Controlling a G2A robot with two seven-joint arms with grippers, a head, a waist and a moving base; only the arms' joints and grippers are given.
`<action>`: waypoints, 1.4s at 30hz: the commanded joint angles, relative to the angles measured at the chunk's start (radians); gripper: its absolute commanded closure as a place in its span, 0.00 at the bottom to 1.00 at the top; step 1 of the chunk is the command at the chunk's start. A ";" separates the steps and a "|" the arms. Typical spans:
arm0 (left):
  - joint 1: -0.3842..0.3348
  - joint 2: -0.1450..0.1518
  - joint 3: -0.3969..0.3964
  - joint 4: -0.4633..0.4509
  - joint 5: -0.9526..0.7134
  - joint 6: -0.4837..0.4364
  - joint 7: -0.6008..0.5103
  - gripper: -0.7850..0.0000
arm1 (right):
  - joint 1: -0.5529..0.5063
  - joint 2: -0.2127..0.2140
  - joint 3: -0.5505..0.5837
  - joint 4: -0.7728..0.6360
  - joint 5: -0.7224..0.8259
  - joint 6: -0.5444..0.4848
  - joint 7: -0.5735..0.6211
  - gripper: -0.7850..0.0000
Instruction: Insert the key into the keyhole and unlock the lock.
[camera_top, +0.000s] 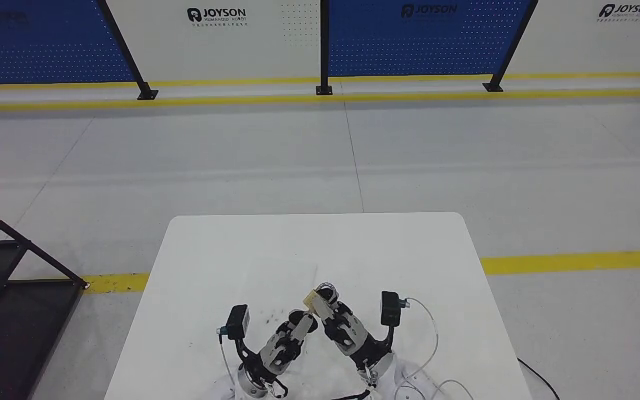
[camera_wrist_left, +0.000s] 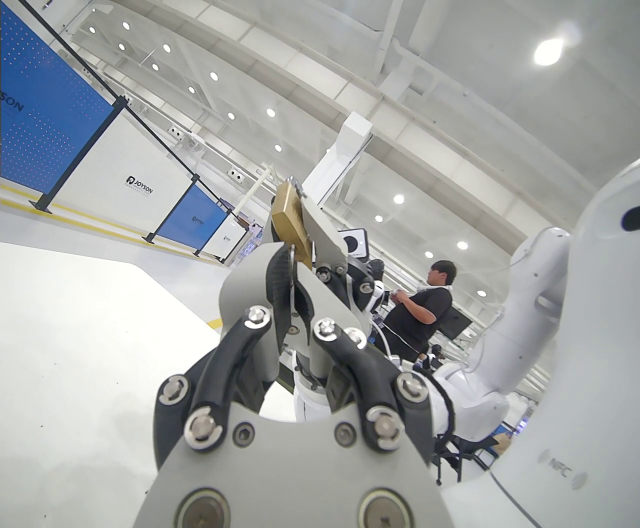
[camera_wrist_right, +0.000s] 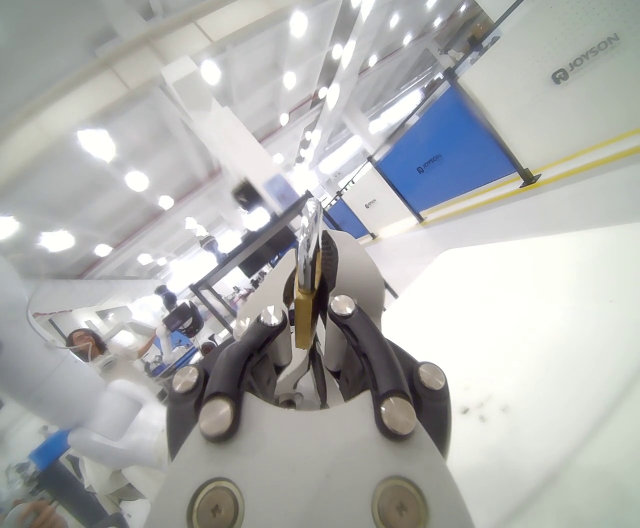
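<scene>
Here, brass padlock, silver shackle

1. Lock: a padlock with a brass body and a silver shackle.
2. Hold: the body is clamped between the fingers of the right gripper, with the shackle pointing away from the wrist.
3. Position: raised off the table, above its near part.
4. Shackle state: seen edge-on, so cannot tell whether it is latched.

Top camera looks down on the table; wrist cameras tilt upward, sharing padlock.
</scene>
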 joint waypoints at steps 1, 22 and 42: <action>0.001 -0.001 -0.002 0.000 0.007 0.004 0.002 0.96 | 0.000 0.000 0.000 0.000 -0.001 0.003 0.001 1.00; 0.026 -0.021 -0.017 -0.012 0.257 0.248 0.192 1.00 | -0.008 0.003 -0.004 -0.007 -0.020 0.027 0.005 1.00; 0.022 -0.027 -0.020 0.011 0.434 0.500 0.303 1.00 | -0.021 0.007 0.002 -0.025 -0.071 0.085 -0.014 1.00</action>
